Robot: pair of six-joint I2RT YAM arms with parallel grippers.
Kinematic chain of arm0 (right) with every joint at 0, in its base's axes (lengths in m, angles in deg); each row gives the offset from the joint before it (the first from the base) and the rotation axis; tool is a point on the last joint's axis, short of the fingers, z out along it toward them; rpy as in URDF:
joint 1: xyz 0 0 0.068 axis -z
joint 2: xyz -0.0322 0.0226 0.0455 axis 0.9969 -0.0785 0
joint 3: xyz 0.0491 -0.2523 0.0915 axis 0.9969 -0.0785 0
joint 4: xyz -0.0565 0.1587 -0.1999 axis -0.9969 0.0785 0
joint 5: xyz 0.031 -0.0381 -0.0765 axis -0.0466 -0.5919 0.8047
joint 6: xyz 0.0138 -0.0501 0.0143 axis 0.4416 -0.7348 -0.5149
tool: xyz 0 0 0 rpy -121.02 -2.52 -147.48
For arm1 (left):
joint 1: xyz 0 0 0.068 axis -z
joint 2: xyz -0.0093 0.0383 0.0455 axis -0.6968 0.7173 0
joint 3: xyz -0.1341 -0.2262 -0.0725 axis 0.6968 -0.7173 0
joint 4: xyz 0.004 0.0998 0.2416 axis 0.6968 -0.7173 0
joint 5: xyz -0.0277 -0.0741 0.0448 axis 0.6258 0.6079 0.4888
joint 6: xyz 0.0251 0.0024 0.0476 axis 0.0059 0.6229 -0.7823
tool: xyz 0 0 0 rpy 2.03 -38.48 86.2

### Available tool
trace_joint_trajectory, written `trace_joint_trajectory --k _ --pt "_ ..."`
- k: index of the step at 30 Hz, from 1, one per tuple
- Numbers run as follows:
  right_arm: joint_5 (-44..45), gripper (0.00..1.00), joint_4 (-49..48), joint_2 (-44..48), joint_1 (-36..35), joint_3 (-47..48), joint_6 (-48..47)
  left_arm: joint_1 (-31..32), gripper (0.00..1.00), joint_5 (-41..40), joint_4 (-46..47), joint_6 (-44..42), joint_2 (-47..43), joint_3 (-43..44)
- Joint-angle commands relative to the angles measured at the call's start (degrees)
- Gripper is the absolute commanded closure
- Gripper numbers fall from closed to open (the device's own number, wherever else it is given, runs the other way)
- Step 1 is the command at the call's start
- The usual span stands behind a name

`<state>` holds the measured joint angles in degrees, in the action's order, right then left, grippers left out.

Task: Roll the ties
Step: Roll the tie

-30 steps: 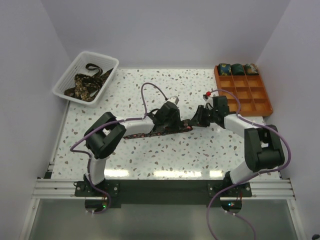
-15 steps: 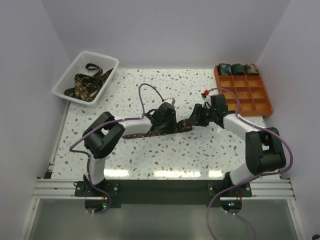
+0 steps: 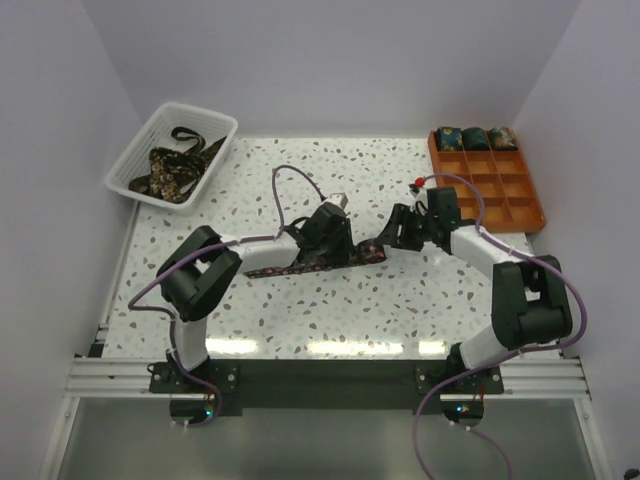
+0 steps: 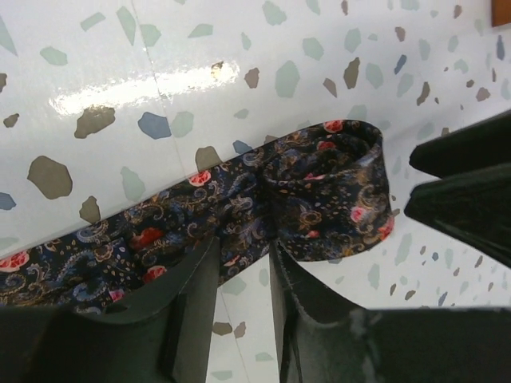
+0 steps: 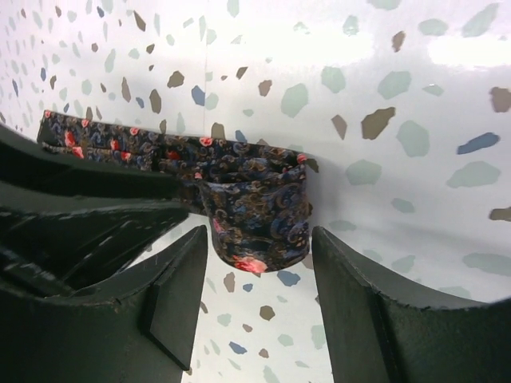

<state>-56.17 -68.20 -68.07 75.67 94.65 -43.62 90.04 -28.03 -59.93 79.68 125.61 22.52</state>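
1. Tie (image 3: 290, 266) lying on table (image 3: 400, 300), one end curling into roll (image 4: 327, 183)
2. Left gripper (image 4: 239, 255) open over strip beside roll, likely about to anchor it
3. Right gripper (image 5: 259, 238) straddling roll, fingers spread, likely readying to turn it

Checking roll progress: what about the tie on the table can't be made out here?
1. Top view: the rolled end of the tie is too small to read, crowded by both grippers.
2. Left wrist: the left gripper hides part of the fabric.
3. Right wrist: the right gripper and dark parts at left hide the tail.
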Motion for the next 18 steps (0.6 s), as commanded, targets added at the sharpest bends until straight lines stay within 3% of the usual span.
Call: trace_joint_trajectory --k 1,8,18 --pt "-0.4 0.41 -0.2 2.3 2.0 -0.1 -1.6 -0.3 0.61 -0.4 1.9 0.0 -5.7 -0.4" --pt "-4.7 0.42 -4.0 -0.5 3.1 -1.5 -0.6 0.3 0.55 2.7 4.9 1.5 -5.4 0.6" --pt "-8.3 0.42 -8.8 -4.6 3.9 -3.1 0.6 1.4 0.6 4.4 5.8 2.3 1.4 5.1"
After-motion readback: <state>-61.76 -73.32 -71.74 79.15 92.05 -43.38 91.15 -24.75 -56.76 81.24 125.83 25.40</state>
